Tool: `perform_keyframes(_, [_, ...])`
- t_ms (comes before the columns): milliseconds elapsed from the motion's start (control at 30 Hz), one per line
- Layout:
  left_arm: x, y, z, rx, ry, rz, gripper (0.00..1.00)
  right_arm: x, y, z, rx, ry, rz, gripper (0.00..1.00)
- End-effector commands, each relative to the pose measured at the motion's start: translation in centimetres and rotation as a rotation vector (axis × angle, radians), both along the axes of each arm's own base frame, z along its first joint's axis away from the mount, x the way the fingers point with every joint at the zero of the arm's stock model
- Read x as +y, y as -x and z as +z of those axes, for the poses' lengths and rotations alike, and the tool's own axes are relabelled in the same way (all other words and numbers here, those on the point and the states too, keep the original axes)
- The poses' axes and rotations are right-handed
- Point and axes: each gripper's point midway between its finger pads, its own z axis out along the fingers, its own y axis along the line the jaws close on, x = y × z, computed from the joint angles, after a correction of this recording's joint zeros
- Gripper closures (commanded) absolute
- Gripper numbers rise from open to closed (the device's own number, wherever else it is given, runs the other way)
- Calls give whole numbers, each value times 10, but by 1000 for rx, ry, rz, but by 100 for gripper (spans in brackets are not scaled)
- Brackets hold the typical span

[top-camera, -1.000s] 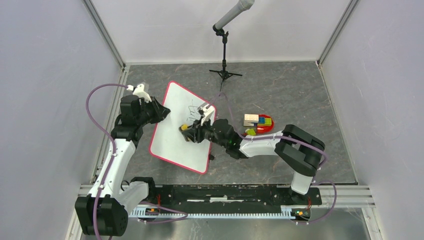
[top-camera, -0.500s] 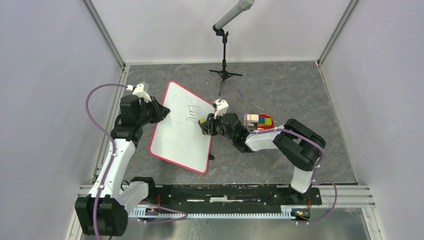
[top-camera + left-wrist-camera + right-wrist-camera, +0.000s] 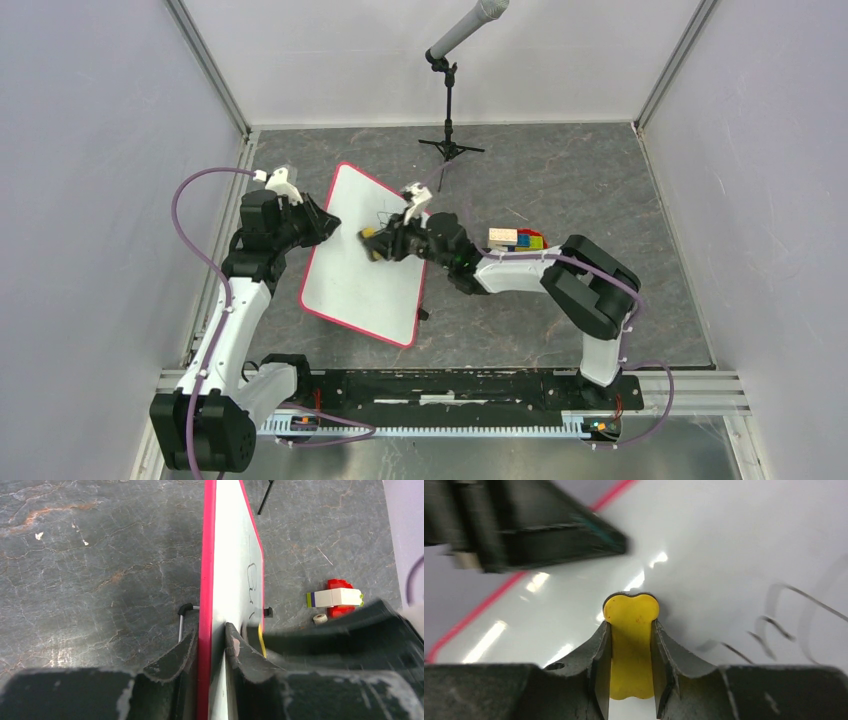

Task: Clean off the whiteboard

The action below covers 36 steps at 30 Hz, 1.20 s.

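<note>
The whiteboard (image 3: 360, 275) is white with a red-pink frame and lies left of centre, tilted. My left gripper (image 3: 322, 222) is shut on its left edge; in the left wrist view (image 3: 211, 635) the two fingers clamp the pink frame (image 3: 206, 570). My right gripper (image 3: 372, 243) is shut on a yellow eraser (image 3: 368, 233) that presses on the board's middle. In the right wrist view the eraser (image 3: 631, 645) sits between the fingers (image 3: 631, 625). Faint black handwriting (image 3: 784, 625) stays to its right and shows in the left wrist view (image 3: 254, 580).
A microphone stand (image 3: 449, 95) rises behind the board. A red dish with coloured blocks (image 3: 518, 240) lies right of the board, under the right arm. A black clip (image 3: 268, 612) sits on the board's right edge. Grey walls close in both sides.
My right gripper swept with the eraser from the board's middle to its right edge, then back left to the middle. Much of the handwriting has faded. The left gripper held still.
</note>
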Motion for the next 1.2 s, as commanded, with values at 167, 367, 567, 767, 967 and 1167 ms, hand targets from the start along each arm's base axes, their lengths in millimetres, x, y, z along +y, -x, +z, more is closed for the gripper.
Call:
perform_keyframes(167, [-14, 17, -9, 71, 39, -55, 98, -93, -31, -127, 207, 273, -215, 82])
perform_keyframes(367, [-17, 16, -11, 80, 54, -67, 98, -28, -4, -48, 6, 236, -112, 82])
perform_keyframes(567, [-16, 16, -12, 77, 48, -61, 98, 26, -1, 16, -156, 186, -70, 81])
perform_keyframes(767, [-16, 18, -12, 77, 47, -62, 98, -12, -53, -21, -54, 190, -199, 81])
perform_keyframes(967, [-18, 18, -10, 75, 56, -71, 98, -82, -82, -114, 143, 291, -321, 81])
perform_keyframes(1167, [-19, 18, -11, 80, 60, -74, 98, -78, -72, -116, 163, 288, -287, 82])
